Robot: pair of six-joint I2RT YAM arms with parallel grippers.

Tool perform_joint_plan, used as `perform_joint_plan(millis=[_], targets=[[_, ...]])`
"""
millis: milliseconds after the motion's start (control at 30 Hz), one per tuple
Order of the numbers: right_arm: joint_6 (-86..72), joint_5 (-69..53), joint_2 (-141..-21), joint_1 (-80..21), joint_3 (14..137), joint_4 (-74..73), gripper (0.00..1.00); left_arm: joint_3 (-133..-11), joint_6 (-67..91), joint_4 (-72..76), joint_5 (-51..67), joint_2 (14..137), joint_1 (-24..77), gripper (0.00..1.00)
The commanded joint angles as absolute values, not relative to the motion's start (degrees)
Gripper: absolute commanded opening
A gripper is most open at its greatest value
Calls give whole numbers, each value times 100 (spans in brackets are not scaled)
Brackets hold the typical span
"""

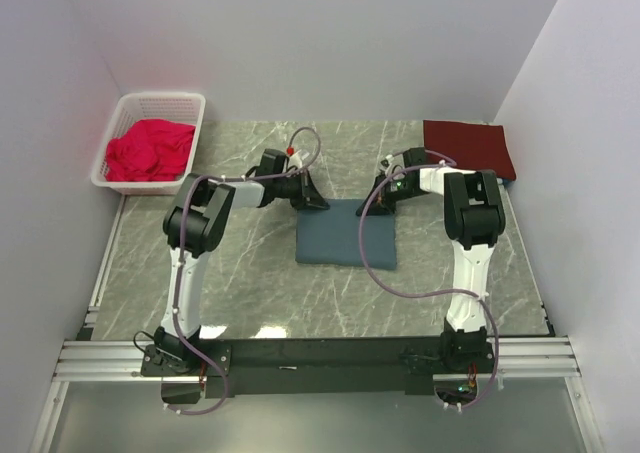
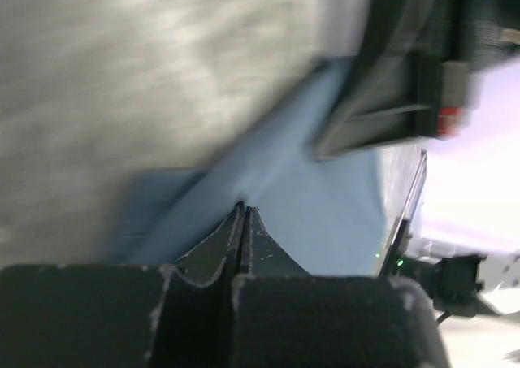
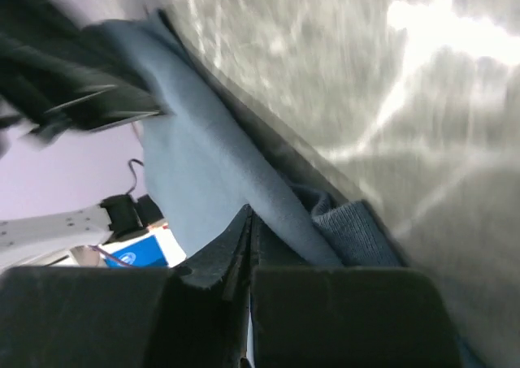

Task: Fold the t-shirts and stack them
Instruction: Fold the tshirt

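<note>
The slate blue-grey t-shirt lies folded into a rectangle on the marble tabletop between the two arms. A dark maroon t-shirt lies folded flat at the back right corner. My left gripper sits at the blue shirt's far left corner, jaws shut. In the left wrist view its tips meet just over the blue cloth, with no cloth seen between them. My right gripper is at the far right corner, also shut, beside a fold of the shirt.
A white basket at the back left holds a crumpled red cloth. White walls close in the table on three sides. Both arms' cables loop over the table near the shirt.
</note>
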State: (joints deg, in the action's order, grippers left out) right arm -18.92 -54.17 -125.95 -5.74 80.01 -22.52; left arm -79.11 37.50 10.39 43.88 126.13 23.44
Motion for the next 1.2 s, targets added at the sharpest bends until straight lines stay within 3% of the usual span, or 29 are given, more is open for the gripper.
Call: perform_joint_plan(millis=[0,167,333,467,600,800,933,1167], targets=[[-1890,-5107,-12875,-536,8463,-2021,0,-8051,4201,1336,4359,12954,2022,1],[-1714,-5229,-12483,-554,8534,-2215,0,-7858,3535,1021,4596,12763,1671,1],[-1406,-5317,-11322,-545,8350,-2601,0,-7341,2514,738,4658,11262,1608,3],[-1775,-5615,-10197,-615,7525,-1936,0,-6777,2733,923,5157,10259,1713,5],[-2108,-5669,-9853,-948,6690,-1451,0,-6540,3083,1000,5334,10169,2003,2],[-2163,-5660,-10501,-1309,6660,-1291,0,-6530,3963,1609,5335,10994,2338,1],[-1855,-5617,-11695,-1283,7188,-1950,0,-6951,4008,1143,5291,11907,2216,1],[-1662,-5449,-12498,-1020,7566,-2362,0,-7277,3386,336,4975,12831,1548,1]])
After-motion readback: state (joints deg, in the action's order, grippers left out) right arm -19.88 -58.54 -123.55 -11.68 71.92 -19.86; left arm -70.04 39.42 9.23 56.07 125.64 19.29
